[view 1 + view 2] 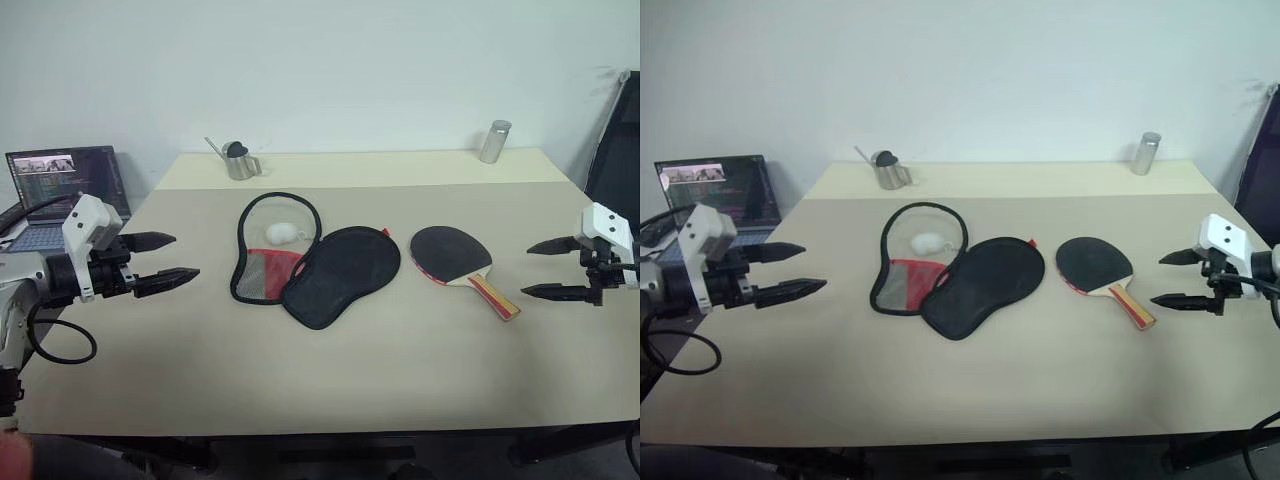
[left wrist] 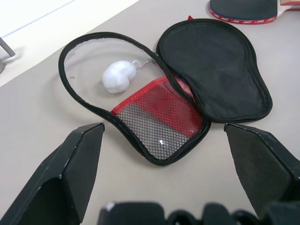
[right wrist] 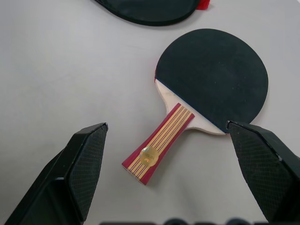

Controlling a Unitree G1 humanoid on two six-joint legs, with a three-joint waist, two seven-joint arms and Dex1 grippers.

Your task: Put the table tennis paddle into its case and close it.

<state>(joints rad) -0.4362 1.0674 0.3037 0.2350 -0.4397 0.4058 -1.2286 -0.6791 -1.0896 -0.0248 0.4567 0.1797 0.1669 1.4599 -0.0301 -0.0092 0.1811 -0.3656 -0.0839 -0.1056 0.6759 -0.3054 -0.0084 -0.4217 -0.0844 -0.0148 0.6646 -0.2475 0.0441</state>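
The table tennis paddle lies flat on the table right of centre, black face up, its striped handle pointing toward the front right. The case lies unzipped and spread open in the middle: a black half on the right, and on the left a half with a clear panel and a red mesh pocket, a small white lump inside it. My left gripper hovers open at the table's left edge, facing the case. Right of the paddle, my right gripper hangs open above the table.
A small metal pitcher and a metal cylinder stand at the back of the table. A laptop sits off the table's left side. A dark panel stands at the far right.
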